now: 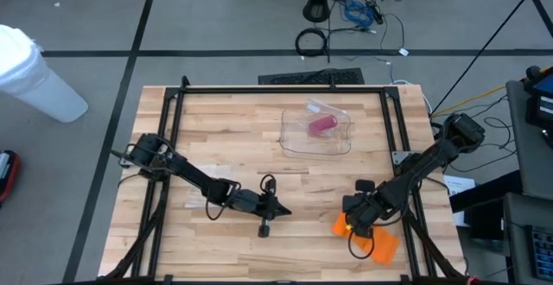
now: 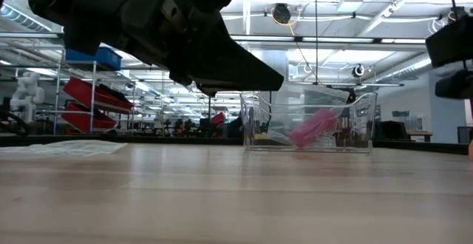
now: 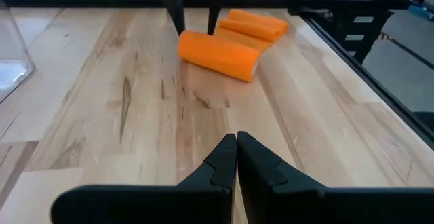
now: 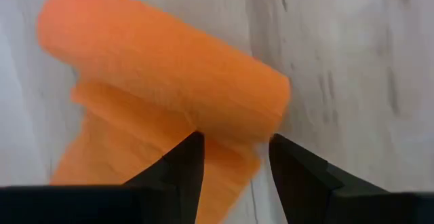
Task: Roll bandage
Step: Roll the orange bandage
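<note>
A: Start at the near edge of the worktop (image 1: 216,121). Where is the bandage?

B: The orange bandage (image 1: 363,233) lies near the front right corner. Part is wound into a roll (image 3: 218,54); a loose tail (image 3: 256,24) lies flat beside it, touching it.

A: And the right claw (image 1: 356,224)?

B: It hangs over the roll, fingers (image 4: 182,166) partly apart at one end of it. I see nothing pinched between them.

A: The left claw (image 1: 278,209)?

B: Closed, holding nothing, low over the front middle of the worktop, pointing towards the roll, apart from it.

A: So how far along?

B: I'd say over halfway: a firm roll exists, but the tail remains to be wound in.

A: Farther back?

B: A clear container (image 1: 316,131) with something pink (image 1: 322,124) inside, well away from both arms.
</note>
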`<state>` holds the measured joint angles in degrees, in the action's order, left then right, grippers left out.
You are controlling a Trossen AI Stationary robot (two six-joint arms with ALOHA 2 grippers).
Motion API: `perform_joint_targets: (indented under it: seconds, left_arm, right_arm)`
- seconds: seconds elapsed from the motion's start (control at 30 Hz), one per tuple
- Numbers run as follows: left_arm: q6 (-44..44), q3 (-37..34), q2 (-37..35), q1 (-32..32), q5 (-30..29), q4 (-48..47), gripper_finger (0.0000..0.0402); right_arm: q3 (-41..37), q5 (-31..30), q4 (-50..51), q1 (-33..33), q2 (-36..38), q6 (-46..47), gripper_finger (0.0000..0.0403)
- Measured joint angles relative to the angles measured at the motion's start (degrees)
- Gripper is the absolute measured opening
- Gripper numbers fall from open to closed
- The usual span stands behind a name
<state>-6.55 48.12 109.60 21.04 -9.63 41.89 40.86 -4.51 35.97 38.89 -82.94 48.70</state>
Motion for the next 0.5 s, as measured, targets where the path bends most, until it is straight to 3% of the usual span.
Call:
perform_joint_targets:
  seconds: [0.3,0.43,0.5]
  left_arm:
    - [-0.36,0.00,-0.02,0.00,-0.11,-2.05,0.0018]
    - [-0.61,0.32,-0.02,0.03,9.09,-4.16,0.0018]
    - [-0.53,1.11,0.18,0.68,9.68,-3.86,0.0018]
  right_arm:
    - [-3.87,0.06,-15.82,-0.07,-0.02,-0.08,0.0150]
    - [-3.87,-0.06,-21.91,-0.91,-0.02,0.46,0.0150]
    - [-3.87,-1.52,-24.29,-1.99,-0.02,2.43,0.0150]
